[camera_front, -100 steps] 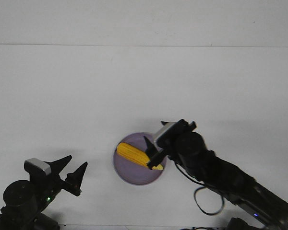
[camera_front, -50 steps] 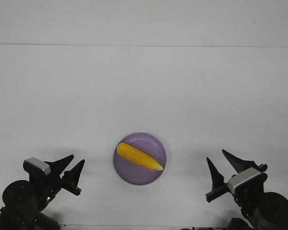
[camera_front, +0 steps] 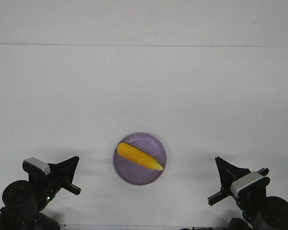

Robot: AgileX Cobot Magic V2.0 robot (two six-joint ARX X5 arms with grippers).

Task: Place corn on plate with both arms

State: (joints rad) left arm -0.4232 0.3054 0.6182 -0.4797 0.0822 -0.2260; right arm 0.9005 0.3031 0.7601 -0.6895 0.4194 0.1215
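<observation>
Diagonally, the corn (camera_front: 138, 156) lies on the plate (camera_front: 128, 176), tip pointing right.

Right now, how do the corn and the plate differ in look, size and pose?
The corn is yellow-orange and long, tapering to a point; the plate is lavender-purple, round and shallow. The corn is shorter than the plate is wide, so it fits inside the rim. The corn lies diagonally, its tip toward the robot's right; the plate sits flat on the table. Neither is touched by the left gripper or the right gripper.
</observation>
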